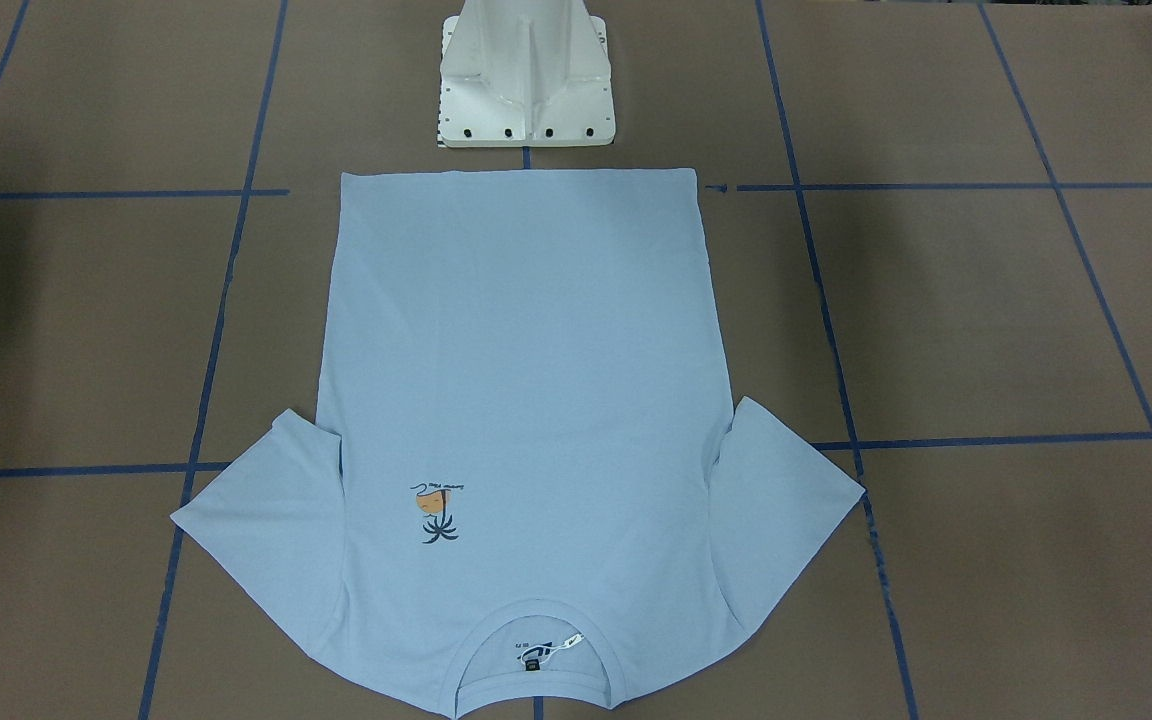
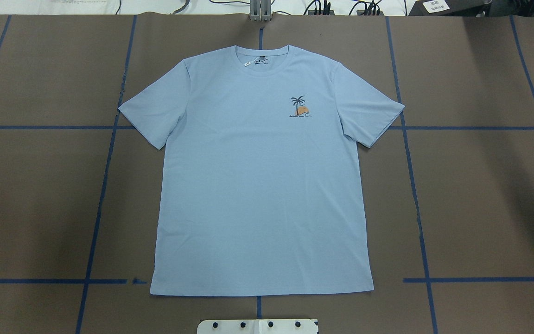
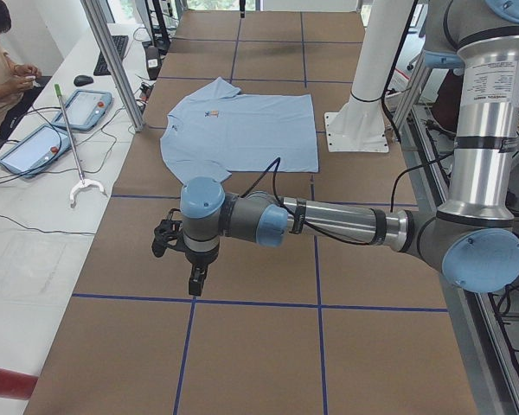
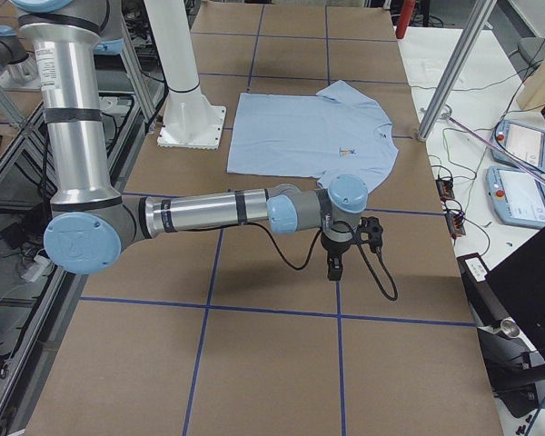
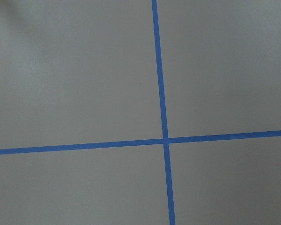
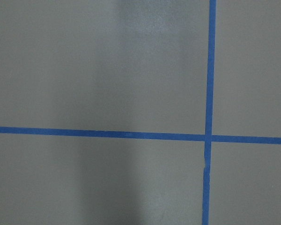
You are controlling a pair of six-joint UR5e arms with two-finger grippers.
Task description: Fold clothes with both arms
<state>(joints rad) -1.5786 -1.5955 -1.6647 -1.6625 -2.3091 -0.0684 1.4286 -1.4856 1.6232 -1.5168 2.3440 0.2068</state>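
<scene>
T-shirt (image 2: 262,185) lies flat mid-frame on the surface (image 2: 480,208); left fingers (image 3: 195,278) and right fingers (image 4: 333,267) hang well clear, spread impossible to tell; mismatched corner pinches could skew the fold.

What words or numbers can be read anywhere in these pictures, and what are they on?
No text here can be read for certain.
T-shirt chest print: a line of script under the palm, too small to read.
Neck label: pale marks, blurred.
White sign beyond the table's far edge: dark characters, blurred.
Sticker on the left arm: print too small to read.
</scene>
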